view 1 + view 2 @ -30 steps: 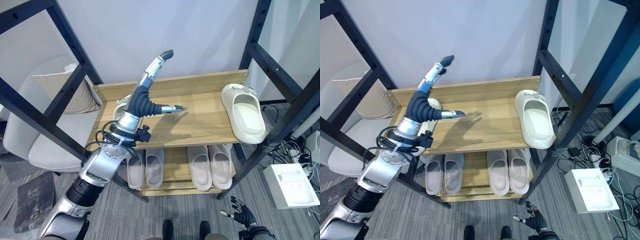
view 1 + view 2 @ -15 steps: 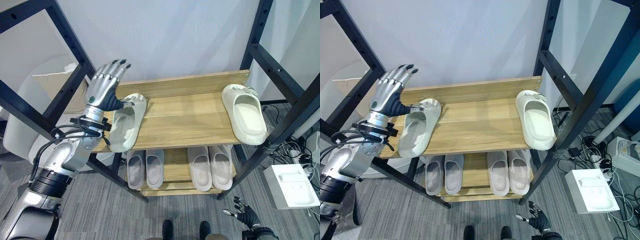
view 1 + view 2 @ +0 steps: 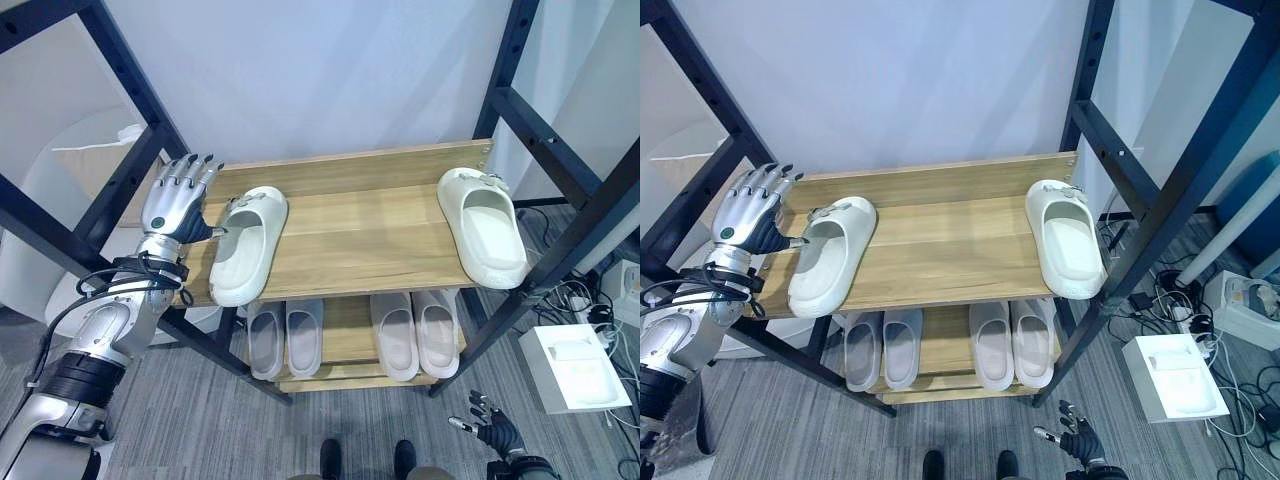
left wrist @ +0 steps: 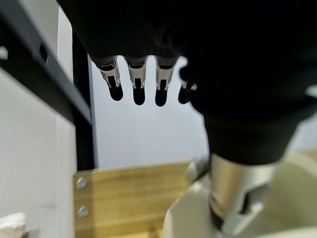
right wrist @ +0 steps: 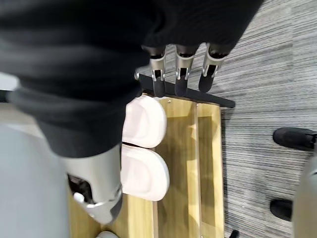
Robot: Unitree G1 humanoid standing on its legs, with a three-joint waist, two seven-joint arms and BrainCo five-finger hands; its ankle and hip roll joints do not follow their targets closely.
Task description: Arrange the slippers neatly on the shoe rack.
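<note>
While the shoe rack (image 3: 350, 245) stands between black metal uprights (image 3: 545, 130), its upper wooden shelf carries two cream slippers, well apart. One cream slipper (image 3: 243, 246) lies at the shelf's left end, its front end overhanging the front edge slightly; the other cream slipper (image 3: 484, 227) lies at the right end, close to the side edge and also reaching the front edge. Between them the board is bare wood — a wide open stretch.

On the lower shelf (image 3: 345, 375) sit two pairs of grey slippers, a left pair (image 3: 285, 335) and a right pair (image 3: 414, 332), each pair side by side and touching, with a gap between the pairs.

The left hand (image 3: 178, 200) is raised at the rack's left end, just beside the left slipper, fingers (image 3: 190, 165) straight and slightly spread, holding nothing; its thumb (image 4: 233, 198) points toward the slipper's back end — contact cannot be confirmed. The right hand (image 3: 492, 435) hangs low over the grey carpet (image 3: 200, 430), well clear of the rack, fingers relaxed and spread. A white box (image 3: 572, 365) lies on the floor to the right of the rack.
</note>
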